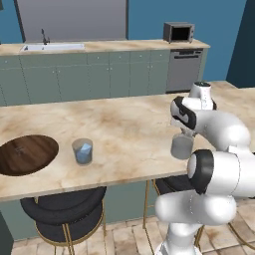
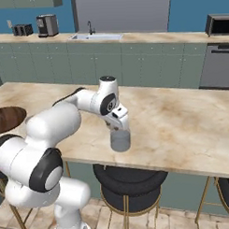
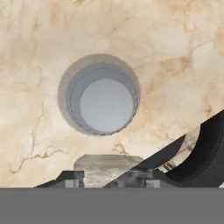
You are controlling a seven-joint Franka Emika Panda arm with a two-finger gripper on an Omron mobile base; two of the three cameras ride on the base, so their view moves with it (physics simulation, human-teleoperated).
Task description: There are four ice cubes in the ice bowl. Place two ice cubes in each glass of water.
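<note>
My gripper (image 2: 118, 127) hangs just above the right glass of water (image 2: 120, 140), near the counter's front edge. In the hand view I look straight down into this glass (image 3: 99, 94), which holds only bluish-grey water. A pale, translucent ice cube (image 3: 107, 165) sits between the fingertips (image 3: 72, 179), and the gripper (image 3: 109, 181) is shut on it. The left glass (image 1: 82, 151) has pale blue ice in it. The dark wooden ice bowl (image 1: 30, 154) lies at the far left of the counter, also seen as the bowl (image 2: 6, 118).
Black round stools (image 1: 64, 211) (image 2: 130, 181) stand under the marble counter's front edge (image 1: 99, 187). Behind are cabinets with a sink (image 1: 50, 47), a microwave (image 1: 178, 32) and a dishwasher (image 1: 184, 69). My own white arm (image 1: 219, 129) covers the counter's right part.
</note>
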